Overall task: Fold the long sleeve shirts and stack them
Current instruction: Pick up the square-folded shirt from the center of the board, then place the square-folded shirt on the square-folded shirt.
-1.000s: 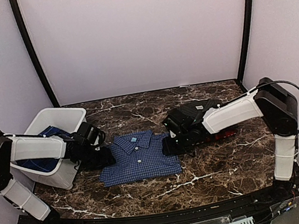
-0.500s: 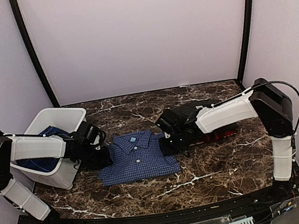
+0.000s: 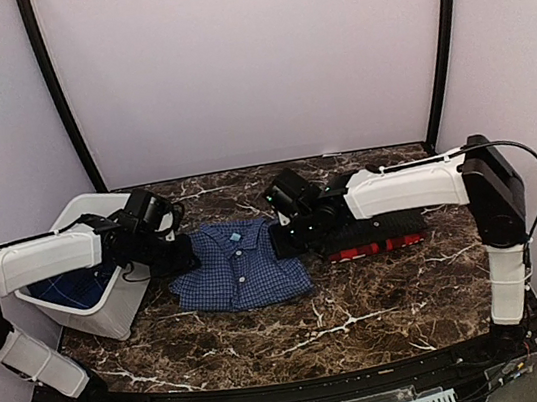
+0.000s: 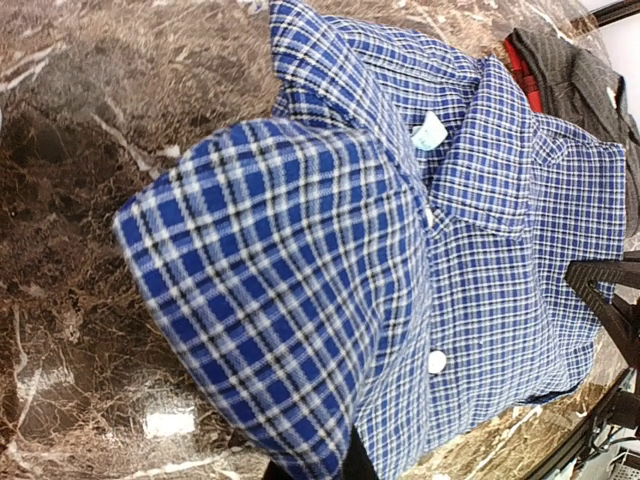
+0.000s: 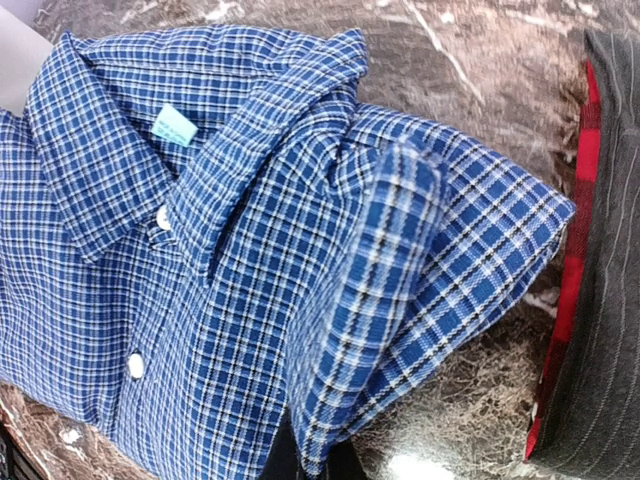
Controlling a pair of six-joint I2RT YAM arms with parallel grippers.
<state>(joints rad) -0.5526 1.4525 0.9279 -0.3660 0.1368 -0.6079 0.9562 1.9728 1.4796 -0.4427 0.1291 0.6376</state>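
A folded blue-and-white check shirt (image 3: 240, 269) lies collar-up in the middle of the marble table. My left gripper (image 3: 184, 259) is shut on its left edge and my right gripper (image 3: 283, 242) on its right edge. Both edges are raised off the table. In the left wrist view the check shirt (image 4: 460, 250) bulges over the jaws, which are hidden. The right wrist view shows the same: the cloth (image 5: 200, 260) drapes over the jaws. To the right lies a black pinstriped shirt (image 5: 600, 300) on top of a red-and-black plaid shirt (image 3: 368, 247), partly hidden under my right arm.
A white plastic bin (image 3: 113, 307) stands at the left, tilted, with blue cloth (image 3: 64, 289) inside it. My left arm reaches across the bin. Pale walls and black posts close in the back of the table.
Both grippers have shut on the check shirt's sides. Both arms have shifted toward the back of the table, taking the shirt with them, and its side edges have risen.
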